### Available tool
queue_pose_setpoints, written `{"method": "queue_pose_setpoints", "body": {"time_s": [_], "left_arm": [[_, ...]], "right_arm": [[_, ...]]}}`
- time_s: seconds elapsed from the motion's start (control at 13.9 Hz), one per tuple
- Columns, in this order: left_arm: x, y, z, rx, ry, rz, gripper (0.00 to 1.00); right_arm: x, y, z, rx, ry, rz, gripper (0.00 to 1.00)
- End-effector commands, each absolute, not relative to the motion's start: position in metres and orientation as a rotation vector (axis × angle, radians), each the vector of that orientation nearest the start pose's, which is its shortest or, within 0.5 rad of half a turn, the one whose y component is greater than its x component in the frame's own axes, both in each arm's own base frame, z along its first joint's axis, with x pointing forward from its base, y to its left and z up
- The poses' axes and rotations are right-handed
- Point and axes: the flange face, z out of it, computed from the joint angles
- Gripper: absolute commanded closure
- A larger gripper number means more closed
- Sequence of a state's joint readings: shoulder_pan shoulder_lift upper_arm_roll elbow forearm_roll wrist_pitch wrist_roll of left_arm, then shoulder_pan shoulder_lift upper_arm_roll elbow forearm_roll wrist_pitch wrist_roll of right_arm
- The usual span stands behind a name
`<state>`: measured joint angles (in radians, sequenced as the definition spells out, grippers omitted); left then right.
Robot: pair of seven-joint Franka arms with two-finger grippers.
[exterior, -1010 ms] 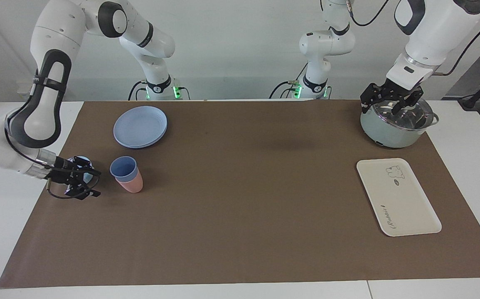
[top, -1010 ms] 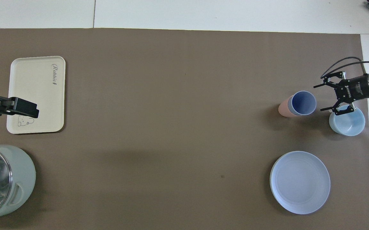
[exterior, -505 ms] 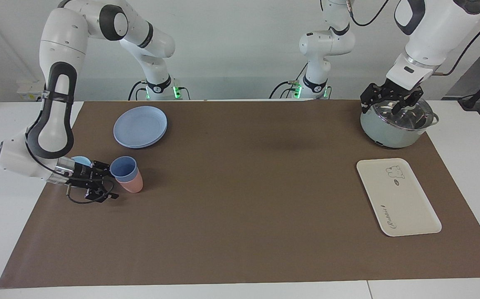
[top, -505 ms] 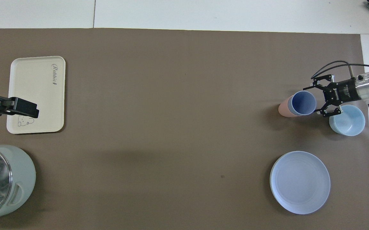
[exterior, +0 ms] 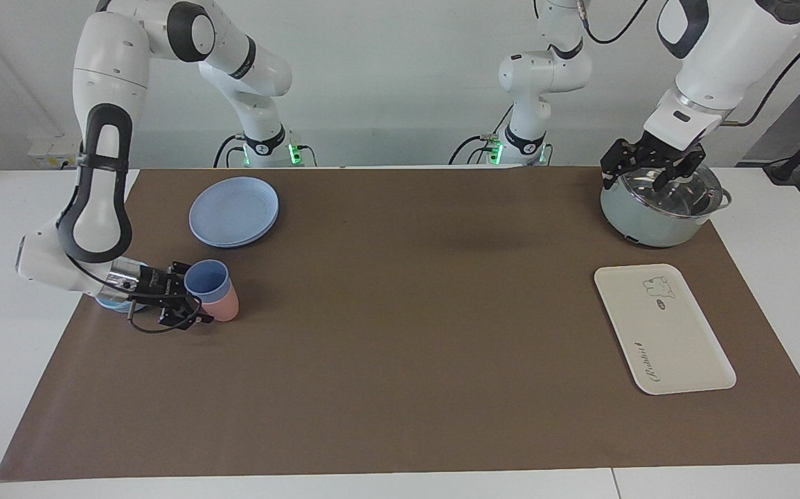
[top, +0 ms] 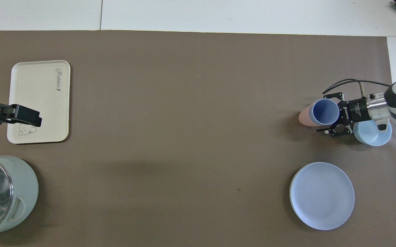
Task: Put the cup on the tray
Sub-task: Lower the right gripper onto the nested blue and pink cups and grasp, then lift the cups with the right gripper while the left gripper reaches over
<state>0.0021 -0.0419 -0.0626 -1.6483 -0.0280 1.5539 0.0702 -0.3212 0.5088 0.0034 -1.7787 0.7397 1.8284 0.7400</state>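
The blue cup (exterior: 206, 278) stands nested in a pink cup (exterior: 225, 305) toward the right arm's end of the table; it also shows in the overhead view (top: 325, 111). My right gripper (exterior: 194, 294) lies low and sideways, open, with one finger on each side of the blue cup's upper part (top: 324, 114). I cannot tell if the fingers touch it. The cream tray (exterior: 670, 333) lies flat toward the left arm's end (top: 36, 99). My left gripper (exterior: 649, 168) is open and waits high up near the tray.
A light-blue bowl (top: 372, 135) sits under the right wrist, beside the cups. A round blue plate (exterior: 233, 210) lies nearer to the robots than the cups. A pale green pot with a glass lid (exterior: 656, 215) stands nearer to the robots than the tray.
My right gripper has slid from over the bowl toward the cups, and its open fingers now straddle the blue cup. The left arm has not moved.
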Motion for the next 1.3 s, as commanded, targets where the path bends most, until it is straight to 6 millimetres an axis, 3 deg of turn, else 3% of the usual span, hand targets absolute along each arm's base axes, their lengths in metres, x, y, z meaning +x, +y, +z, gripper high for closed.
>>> {"method": "queue_pose_setpoints", "body": {"time_s": [0.0,0.14,0.22,0.29,0.36,0.58,0.79,1.01,1.23], "left_arm": [[0.528,-0.034,0.611,-3.143,0.212,0.065,0.00],[0.529,-0.033,0.611,-3.143,0.209,0.065,0.00],[0.528,-0.034,0.611,-3.143,0.212,0.065,0.00],[0.529,-0.033,0.611,-3.143,0.209,0.065,0.00],[0.528,-0.034,0.611,-3.143,0.212,0.065,0.00],[0.529,-0.033,0.611,-3.143,0.209,0.065,0.00],[0.528,-0.034,0.611,-3.143,0.212,0.065,0.00],[0.528,-0.033,0.611,-3.143,0.202,0.068,0.00],[0.528,-0.047,0.611,-3.149,0.222,0.064,0.00]], "right_arm": [[0.594,-0.124,0.263,-1.816,1.612,0.727,0.09],[0.589,-0.114,0.257,-1.764,1.628,0.728,0.13],[0.588,-0.107,0.255,-1.756,1.627,0.718,0.20],[0.589,-0.100,0.254,-1.772,1.600,0.713,0.56],[0.592,-0.094,0.255,-1.758,1.592,0.718,1.00],[0.596,-0.067,0.261,-1.725,1.566,0.740,1.00],[0.600,-0.022,0.287,-1.789,1.500,0.748,1.00],[0.601,0.042,0.332,-1.808,1.526,0.775,1.00],[0.595,0.093,0.373,-1.805,1.558,0.808,1.00]]}}
